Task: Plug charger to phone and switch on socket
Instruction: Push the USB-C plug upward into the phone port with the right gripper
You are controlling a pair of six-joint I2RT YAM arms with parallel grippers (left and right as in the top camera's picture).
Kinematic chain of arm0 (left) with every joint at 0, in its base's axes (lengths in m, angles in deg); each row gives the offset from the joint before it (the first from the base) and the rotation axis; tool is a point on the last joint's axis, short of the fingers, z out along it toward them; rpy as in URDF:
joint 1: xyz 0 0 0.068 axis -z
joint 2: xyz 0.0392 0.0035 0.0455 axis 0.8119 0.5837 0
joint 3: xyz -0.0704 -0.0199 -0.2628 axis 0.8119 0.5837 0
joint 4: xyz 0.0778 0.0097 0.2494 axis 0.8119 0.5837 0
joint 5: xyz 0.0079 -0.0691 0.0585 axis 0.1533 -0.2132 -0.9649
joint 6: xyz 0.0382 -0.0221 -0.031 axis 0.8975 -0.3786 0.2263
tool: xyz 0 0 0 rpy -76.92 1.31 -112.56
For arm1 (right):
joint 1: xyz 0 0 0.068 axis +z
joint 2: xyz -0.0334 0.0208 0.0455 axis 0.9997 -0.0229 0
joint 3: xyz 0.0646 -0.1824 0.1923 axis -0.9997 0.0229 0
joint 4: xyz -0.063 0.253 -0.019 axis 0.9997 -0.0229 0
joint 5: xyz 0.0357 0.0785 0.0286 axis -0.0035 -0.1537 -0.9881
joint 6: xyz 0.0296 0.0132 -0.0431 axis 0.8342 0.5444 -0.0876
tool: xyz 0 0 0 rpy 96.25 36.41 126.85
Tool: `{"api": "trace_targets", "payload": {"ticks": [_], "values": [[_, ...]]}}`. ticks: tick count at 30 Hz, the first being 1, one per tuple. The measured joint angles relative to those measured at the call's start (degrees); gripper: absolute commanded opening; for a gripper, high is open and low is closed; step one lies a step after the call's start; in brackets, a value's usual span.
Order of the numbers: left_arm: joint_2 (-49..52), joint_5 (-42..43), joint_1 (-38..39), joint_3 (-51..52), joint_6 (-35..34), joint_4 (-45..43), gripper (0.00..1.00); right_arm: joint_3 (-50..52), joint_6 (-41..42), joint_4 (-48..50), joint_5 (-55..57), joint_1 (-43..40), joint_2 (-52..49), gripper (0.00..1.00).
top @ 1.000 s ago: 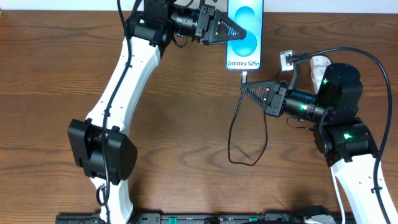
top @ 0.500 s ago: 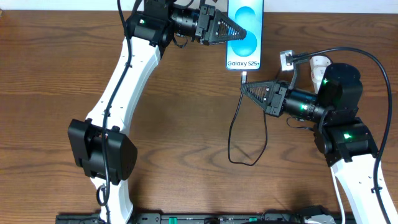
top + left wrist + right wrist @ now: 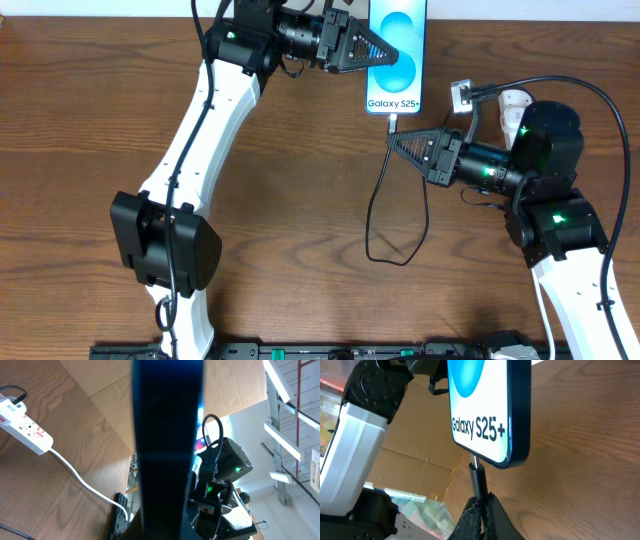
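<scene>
The phone (image 3: 398, 40), blue screen with "Galaxy S25+" text, is at the top centre of the overhead view. My left gripper (image 3: 384, 53) is shut on its left side. In the left wrist view the phone (image 3: 167, 435) shows edge-on. My right gripper (image 3: 393, 143) is shut on the charger's black plug (image 3: 479, 480), just below the phone (image 3: 485, 405). The plug's metal tip meets the phone's bottom edge. The black cable (image 3: 375, 225) loops down, then up to the white adapter (image 3: 461, 95) at the socket (image 3: 512, 100), mostly hidden by my right arm. The socket also shows in the left wrist view (image 3: 25, 422).
The socket's thick white cord (image 3: 85, 485) runs across the wooden table (image 3: 300, 200). The cable loop lies on the table left of my right arm's base (image 3: 560, 230). My left arm (image 3: 200, 130) spans the left half of the table.
The phone has shifted very slightly to the right in my left gripper. My right gripper and the plug have stayed where they were.
</scene>
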Motion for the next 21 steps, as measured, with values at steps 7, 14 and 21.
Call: {"api": "trace_targets", "payload": {"ticks": [7, 14, 21], "values": [[0.00, 0.00, 0.00, 0.00, -0.04, 0.00, 0.07, 0.00, 0.13, 0.00, 0.02, 0.00, 0.00, 0.01], [0.00, 0.00, 0.00, 0.00, -0.09, 0.00, 0.07, 0.00, 0.26, 0.00, 0.02, 0.00, -0.07, 0.01], [0.00, -0.17, 0.00, 0.00, -0.17, 0.00, 0.07, 0.00, 1.29, 0.07, -0.11, 0.00, -1.60, 0.01]]}}
